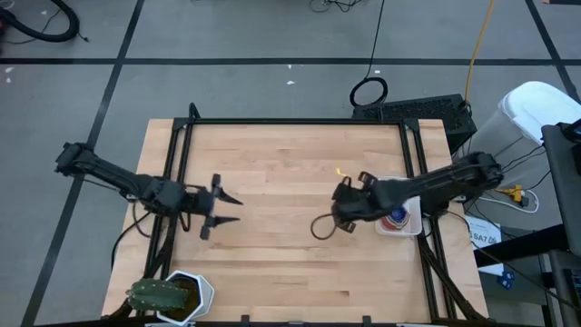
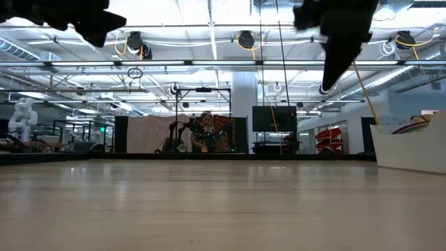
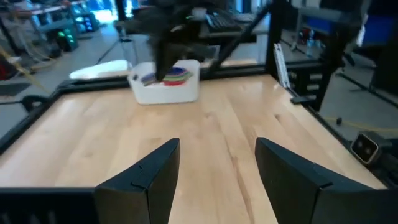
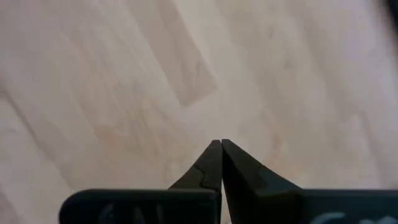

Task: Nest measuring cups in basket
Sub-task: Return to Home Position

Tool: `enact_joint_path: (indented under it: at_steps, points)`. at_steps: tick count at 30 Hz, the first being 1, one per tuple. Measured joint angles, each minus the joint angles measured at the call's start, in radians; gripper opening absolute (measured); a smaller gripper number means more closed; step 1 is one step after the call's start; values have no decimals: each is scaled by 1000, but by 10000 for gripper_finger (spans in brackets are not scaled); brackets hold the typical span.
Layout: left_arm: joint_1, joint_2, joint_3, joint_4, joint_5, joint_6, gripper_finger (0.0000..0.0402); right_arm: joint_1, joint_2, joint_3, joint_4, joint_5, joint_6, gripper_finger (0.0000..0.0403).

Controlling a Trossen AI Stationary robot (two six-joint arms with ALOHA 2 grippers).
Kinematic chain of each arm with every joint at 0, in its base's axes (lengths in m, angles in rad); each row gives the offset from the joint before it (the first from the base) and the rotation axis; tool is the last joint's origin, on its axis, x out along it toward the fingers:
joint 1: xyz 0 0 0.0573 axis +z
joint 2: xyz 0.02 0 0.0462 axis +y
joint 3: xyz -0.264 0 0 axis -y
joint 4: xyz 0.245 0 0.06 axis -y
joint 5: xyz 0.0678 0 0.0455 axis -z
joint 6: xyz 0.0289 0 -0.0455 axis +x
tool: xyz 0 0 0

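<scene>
The measuring cups (image 1: 397,216) sit nested as one stack inside the white basket (image 1: 414,223). In the high view the basket is at the right of the frame, at about mid-height, against the right edge of the wooden table (image 1: 290,163). Blue and red rims show in the stack there. The left wrist view shows the basket (image 3: 165,92) from the side, with several coloured rims (image 3: 169,76) just above its wall. The right arm crosses over part of it. In the low view, the basket's white wall (image 2: 411,145) stands at the right edge of the frame.

The right gripper (image 1: 343,207) hangs just left of the basket in the high view, over bare wood. Its fingers (image 4: 210,163) are pressed together at the tips, with nothing between them.

The left gripper (image 1: 227,209) is at left centre of the high view, well apart from the basket. Its fingers (image 3: 144,180) are spread wide and empty.

A white hexagonal pot (image 1: 192,292) with a green plant (image 1: 152,292) stands at the table's lower-left corner.
</scene>
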Motion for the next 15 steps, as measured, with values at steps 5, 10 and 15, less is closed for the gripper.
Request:
enact_joint_path:
  at_steps: [5,10,15]
  points:
    - [40,-258,0,-172,-1,-5,211,117,-163,-5,38,192,30,0]
    - [58,-458,2,-269,61,21,211,237,-384,-91,197,357,16,0]
    - [58,-493,0,-299,197,43,211,266,-550,-245,379,368,-70,0]
